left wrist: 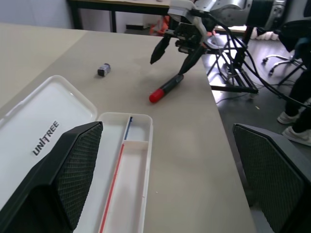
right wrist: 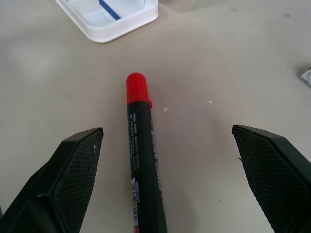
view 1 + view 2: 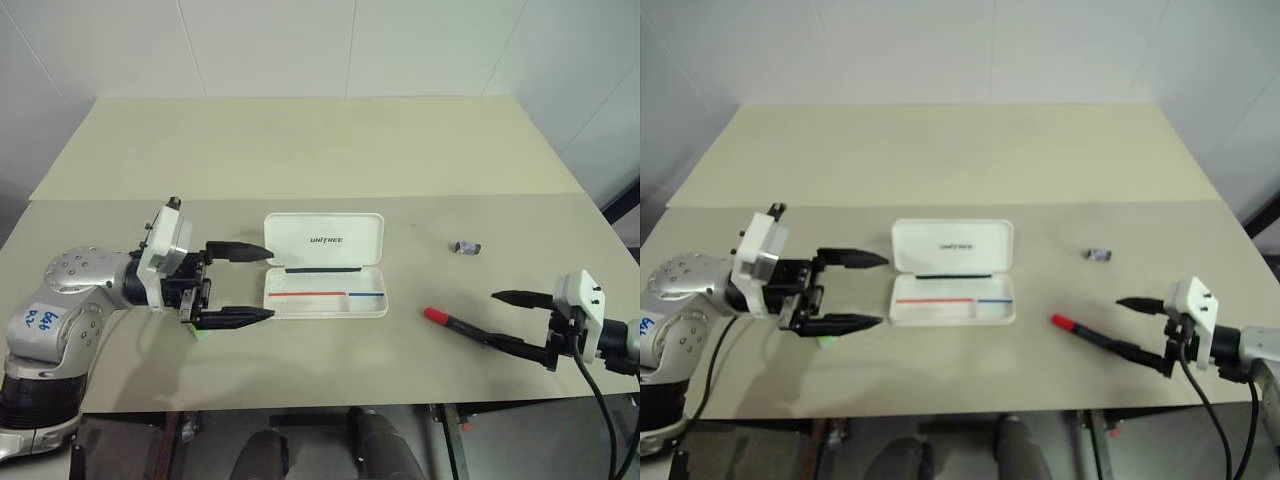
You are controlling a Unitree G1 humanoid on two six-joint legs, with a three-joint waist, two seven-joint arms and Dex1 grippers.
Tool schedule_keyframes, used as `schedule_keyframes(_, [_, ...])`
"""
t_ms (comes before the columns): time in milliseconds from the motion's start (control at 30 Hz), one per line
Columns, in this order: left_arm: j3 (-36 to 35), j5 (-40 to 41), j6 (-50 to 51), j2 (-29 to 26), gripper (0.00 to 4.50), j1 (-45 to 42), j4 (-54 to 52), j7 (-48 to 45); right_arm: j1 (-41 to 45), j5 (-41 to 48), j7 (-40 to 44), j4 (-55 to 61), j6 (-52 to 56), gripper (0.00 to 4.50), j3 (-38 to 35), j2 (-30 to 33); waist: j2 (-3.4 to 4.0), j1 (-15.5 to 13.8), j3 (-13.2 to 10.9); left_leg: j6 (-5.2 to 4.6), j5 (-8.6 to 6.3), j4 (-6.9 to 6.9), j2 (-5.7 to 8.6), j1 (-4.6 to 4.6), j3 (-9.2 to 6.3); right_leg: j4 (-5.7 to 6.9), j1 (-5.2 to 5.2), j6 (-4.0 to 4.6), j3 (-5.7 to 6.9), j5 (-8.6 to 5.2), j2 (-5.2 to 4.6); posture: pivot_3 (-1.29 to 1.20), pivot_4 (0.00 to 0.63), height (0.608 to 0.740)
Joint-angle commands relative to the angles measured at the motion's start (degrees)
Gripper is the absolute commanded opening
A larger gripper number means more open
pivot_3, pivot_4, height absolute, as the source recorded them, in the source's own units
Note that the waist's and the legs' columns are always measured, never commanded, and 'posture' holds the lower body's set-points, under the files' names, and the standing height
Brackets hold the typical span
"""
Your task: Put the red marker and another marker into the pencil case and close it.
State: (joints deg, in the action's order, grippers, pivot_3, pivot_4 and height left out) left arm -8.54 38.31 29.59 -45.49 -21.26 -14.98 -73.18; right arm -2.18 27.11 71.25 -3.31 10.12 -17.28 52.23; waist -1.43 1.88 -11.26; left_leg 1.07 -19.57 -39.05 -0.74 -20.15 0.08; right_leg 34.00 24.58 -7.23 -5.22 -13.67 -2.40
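The pencil case (image 3: pixel 325 296) lies open mid-table, its white lid (image 3: pixel 323 238) printed "UNITREE" flat behind the tray, which has a red-and-blue line inside. To the case's right, on the table, lies the red marker (image 3: pixel 452 324), cap toward the case. My right gripper (image 3: pixel 488 318) is open around its barrel end, and the marker (image 2: pixel 141 145) sits between the fingers, nearer one of them. My left gripper (image 3: pixel 258 283) hovers open just left of the case, pointing at it. A sliver of light-green marker (image 3: pixel 202 335) peeks out from under the left hand.
A small grey clip-like object (image 3: pixel 466 247) sits on the table behind the red marker, right of the case. The table's front edge (image 3: pixel 320 407) runs close below both hands. In the left wrist view, chairs and cables stand beyond the table's right edge.
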Motion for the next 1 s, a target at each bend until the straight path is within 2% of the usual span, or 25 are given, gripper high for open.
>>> schedule_keyframes(33, [1.0,-0.9,-2.8,-0.7,4.47,-2.0,1.7,-2.4,-0.7,0.2,-1.6,1.3,-0.3,4.5,-0.6,-1.8,0.0,-0.1,0.0,0.0,0.0,0.0,0.0,-0.01,-0.01,0.0,0.0,0.0,0.0,0.0,0.0,0.0,0.15,0.74])
schedule_keyframes(367, [2.6,-1.4,-4.5,-0.6,4.47,-4.3,4.1,-3.5,0.0,-3.1,-2.2,-5.9,-4.4,4.5,2.3,-6.5,0.0,-0.1,0.0,0.0,0.0,0.0,0.0,-0.03,0.0,-0.03,0.01,-0.06,-0.02,0.03,-0.01,0.0,0.15,0.74])
schedule_keyframes(733, [2.2,-2.6,-6.4,-0.7,4.5,-5.1,5.6,-3.4,1.4,-4.5,-1.7,-10.0,-10.1,0.72,4.1,-9.0,-0.01,0.1,0.0,0.0,0.0,0.02,-0.05,0.01,-0.02,0.03,-0.01,-0.03,-0.02,0.02,0.06,0.0,0.15,0.74])
schedule_keyframes(1000, [1.1,-3.7,-8.8,-0.1,4.5,-4.0,6.9,-1.6,3.8,-5.4,-2.0,-9.4,-12.8,0.65,4.8,-9.4,-0.07,0.7,0.0,0.0,0.0,0.01,-0.06,0.05,0.02,0.08,-0.02,-0.03,-0.04,0.02,0.05,0.0,0.15,0.74])
